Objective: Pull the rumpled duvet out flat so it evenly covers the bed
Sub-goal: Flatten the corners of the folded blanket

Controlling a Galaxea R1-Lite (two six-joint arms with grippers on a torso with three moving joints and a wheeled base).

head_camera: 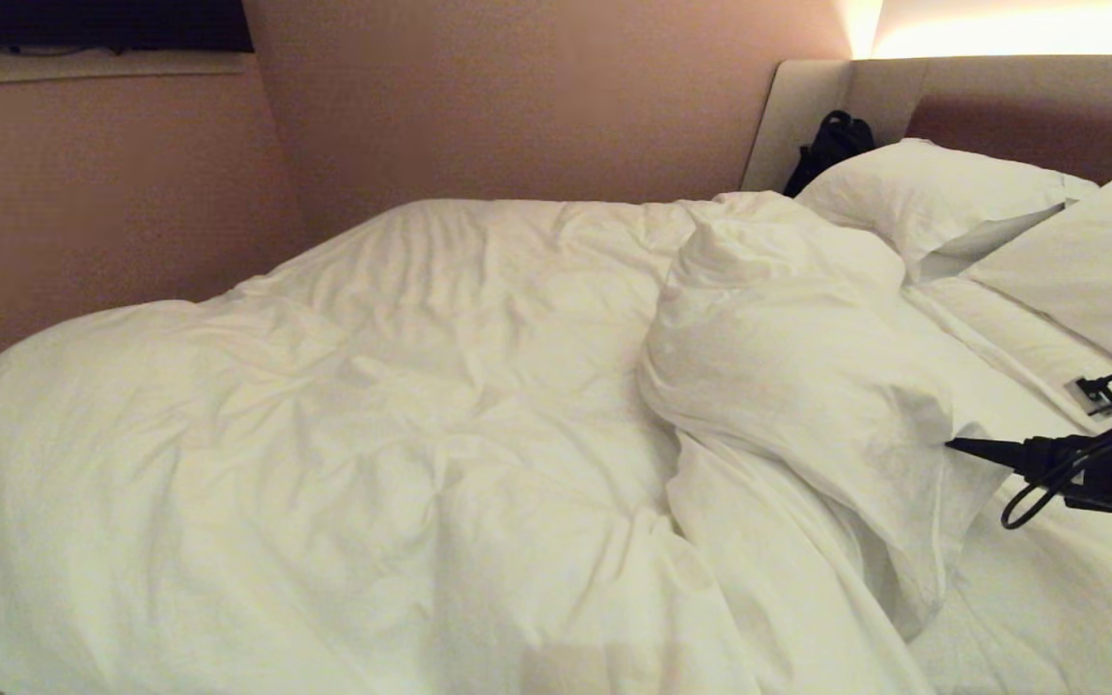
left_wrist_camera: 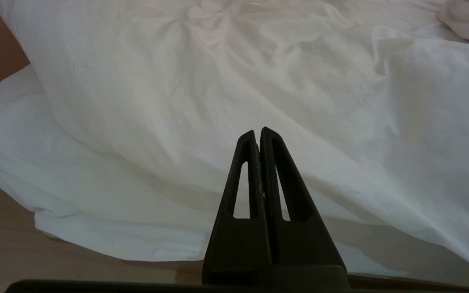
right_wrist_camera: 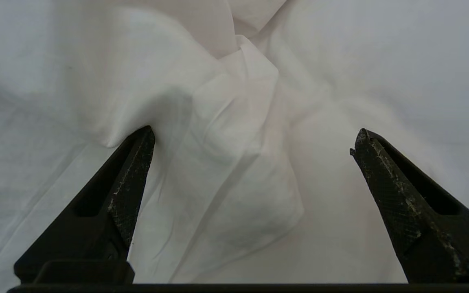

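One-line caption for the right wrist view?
Right gripper, jaws wide open, poised over a folded corner of the duvet.

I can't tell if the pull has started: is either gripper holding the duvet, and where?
Nothing is held. The right gripper is open around a duvet fold; the left gripper is shut, empty.

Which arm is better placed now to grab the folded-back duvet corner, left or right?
Right. The right gripper is open, tips at the duvet fold. The left gripper is shut, low at the bed's side.

duvet plain white | pillows white | headboard beige, brown
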